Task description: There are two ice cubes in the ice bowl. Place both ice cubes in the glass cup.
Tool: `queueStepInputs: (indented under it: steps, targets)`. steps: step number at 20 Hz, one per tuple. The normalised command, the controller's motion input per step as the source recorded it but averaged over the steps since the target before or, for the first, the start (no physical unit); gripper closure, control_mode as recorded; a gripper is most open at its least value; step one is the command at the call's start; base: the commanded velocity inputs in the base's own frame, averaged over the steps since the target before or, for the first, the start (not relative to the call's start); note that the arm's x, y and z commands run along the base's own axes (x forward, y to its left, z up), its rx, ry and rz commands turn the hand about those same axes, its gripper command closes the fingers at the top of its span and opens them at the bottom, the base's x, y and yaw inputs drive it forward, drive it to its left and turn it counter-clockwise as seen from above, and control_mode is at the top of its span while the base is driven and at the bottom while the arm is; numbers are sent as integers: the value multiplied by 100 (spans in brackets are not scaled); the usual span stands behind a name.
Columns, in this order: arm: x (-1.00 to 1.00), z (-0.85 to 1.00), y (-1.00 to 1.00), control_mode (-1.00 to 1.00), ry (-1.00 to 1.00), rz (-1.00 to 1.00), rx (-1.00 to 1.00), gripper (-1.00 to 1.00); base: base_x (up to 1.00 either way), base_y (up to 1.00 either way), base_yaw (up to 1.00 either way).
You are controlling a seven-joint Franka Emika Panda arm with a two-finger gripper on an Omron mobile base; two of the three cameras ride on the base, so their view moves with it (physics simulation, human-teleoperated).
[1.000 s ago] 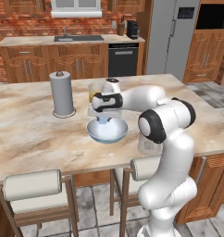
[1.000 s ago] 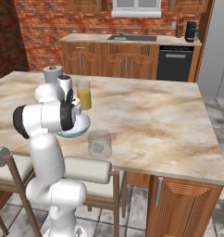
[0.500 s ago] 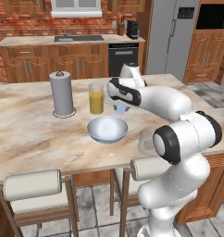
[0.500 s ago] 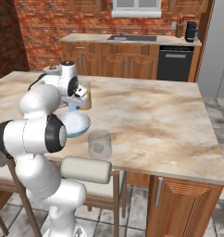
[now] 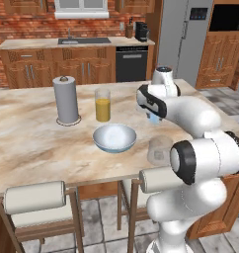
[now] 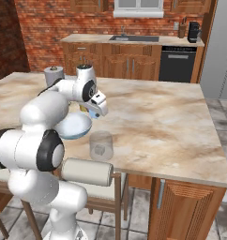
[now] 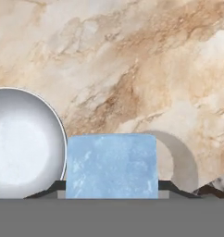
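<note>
One light blue ice cube (image 7: 111, 165), frosty and square-faced, sits clamped in the gripper (image 7: 111, 187).

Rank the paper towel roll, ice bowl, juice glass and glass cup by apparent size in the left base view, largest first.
1. Paper towel roll, tallest.
2. Ice bowl, widest but shallow; its rank against the roll is a close call.
3 and 4. Juice glass and glass cup look alike; the cup sits nearer the camera, so unranked.
</note>
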Motion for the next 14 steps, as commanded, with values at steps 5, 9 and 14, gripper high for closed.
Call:
queueStepInputs:
  steps: [5, 9, 14]
  targets:
    - [0, -45, -57, -100, 10, -9, 1, 100, 0, 0, 0]
    - [0, -50, -17, -100, 10, -2, 6, 100, 0, 0, 0]
    - [0, -66, -2, -100, 5, 0, 0, 100, 0, 0, 0]
